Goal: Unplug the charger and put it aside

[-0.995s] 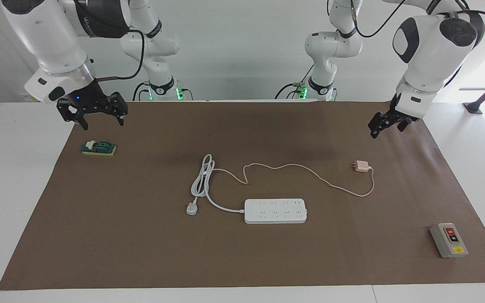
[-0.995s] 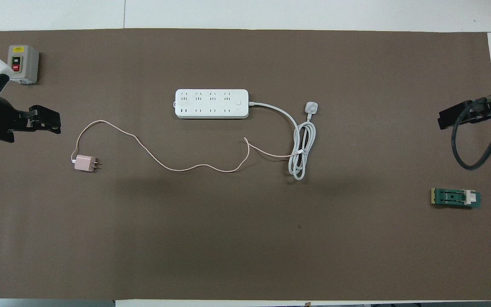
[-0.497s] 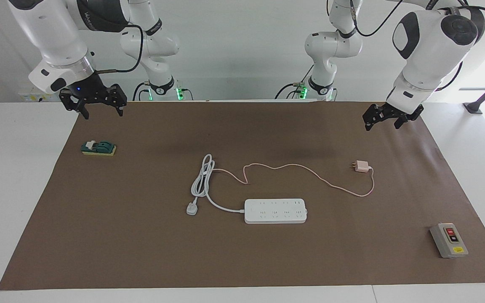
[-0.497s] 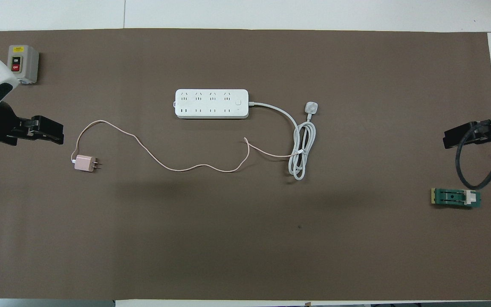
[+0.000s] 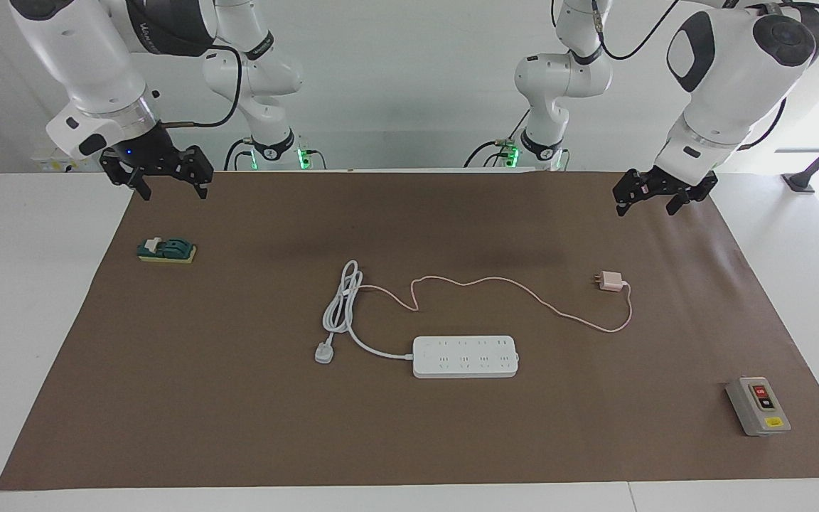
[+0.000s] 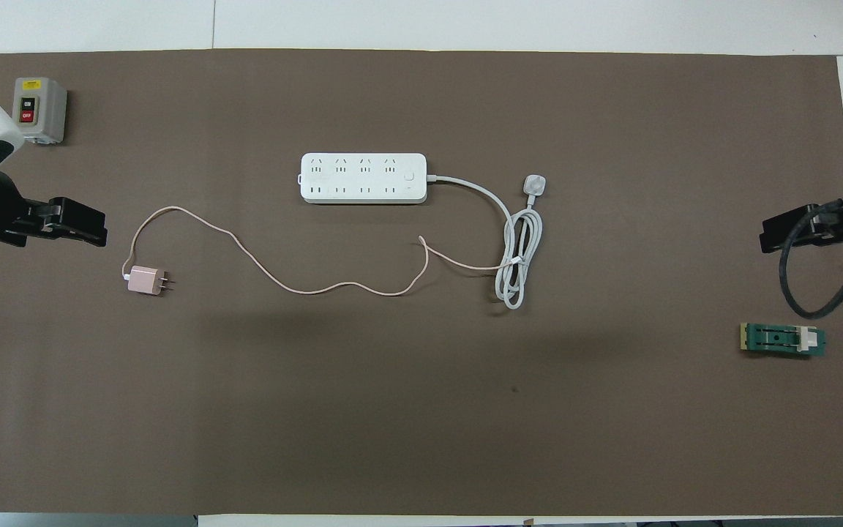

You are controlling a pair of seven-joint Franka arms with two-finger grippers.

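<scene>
The pale pink charger (image 5: 610,281) lies unplugged on the brown mat, toward the left arm's end and nearer to the robots than the white power strip (image 5: 465,356). It also shows in the overhead view (image 6: 146,279). Its prongs point toward the right arm's end. Its thin pink cable (image 6: 304,289) snakes to the coiled white cord (image 6: 520,256). My left gripper (image 5: 644,208) hangs open and empty over the mat, apart from the charger; it shows in the overhead view (image 6: 96,228) too. My right gripper (image 5: 173,192) hangs open and empty at the other end (image 6: 769,238).
A grey switch box (image 5: 758,405) with red and black buttons stands at the left arm's end, far from the robots. A small green and yellow block (image 5: 166,249) lies under the right gripper's end. The white round plug (image 5: 323,352) lies beside the power strip (image 6: 363,178).
My left gripper has lifted a little and both have drawn back toward the robots, then nearly stopped. The charger, cable and power strip have not moved.
</scene>
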